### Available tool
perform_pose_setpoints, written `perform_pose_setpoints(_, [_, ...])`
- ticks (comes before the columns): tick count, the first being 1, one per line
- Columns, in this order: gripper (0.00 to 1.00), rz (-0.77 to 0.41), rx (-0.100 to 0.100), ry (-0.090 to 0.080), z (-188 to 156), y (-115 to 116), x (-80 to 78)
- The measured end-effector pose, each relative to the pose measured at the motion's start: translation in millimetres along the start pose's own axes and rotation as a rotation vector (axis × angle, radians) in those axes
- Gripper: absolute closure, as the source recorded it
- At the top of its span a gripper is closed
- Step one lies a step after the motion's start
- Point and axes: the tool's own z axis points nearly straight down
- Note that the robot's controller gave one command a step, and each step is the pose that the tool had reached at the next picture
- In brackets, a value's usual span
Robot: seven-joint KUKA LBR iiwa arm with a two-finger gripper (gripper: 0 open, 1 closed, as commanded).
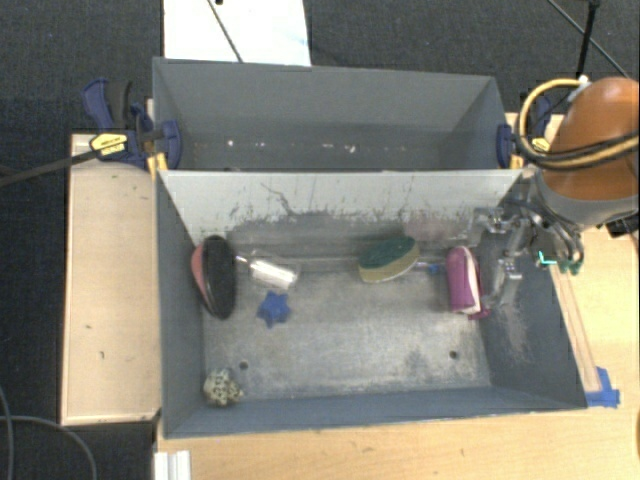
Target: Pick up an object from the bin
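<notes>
Camera view: gripper (503,266) down at the right side of the grey bin (330,108), just beside a purple-pink oblong thing (461,280).
At least six loose things on the bin floor, one of each. 1 purple-pink oblong thing lies lengthwise near the right wall and is nearest the gripper, on its left; touching or apart, can't tell. 1 green-and-yellow sponge-like pad (388,258) is further left, by the back wall. 1 small white cylinder (272,271) lies left of centre, with 1 small blue scrap (274,310) just in front of it. 1 black-and-pink oval thing (215,276) is at the far left, beside the cylinder. 1 pale speckled ball (222,388) sits alone in the front-left corner, well apart from the rest. Gripper open or closed: can't tell, as it reads as a dark cluster against the right wall.
</notes>
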Motion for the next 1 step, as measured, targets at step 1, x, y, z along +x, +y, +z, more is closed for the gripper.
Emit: perform_pose_setpoints(1, [0.00,0.276,-0.001,-0.001,59.2,-10.6,9.8])
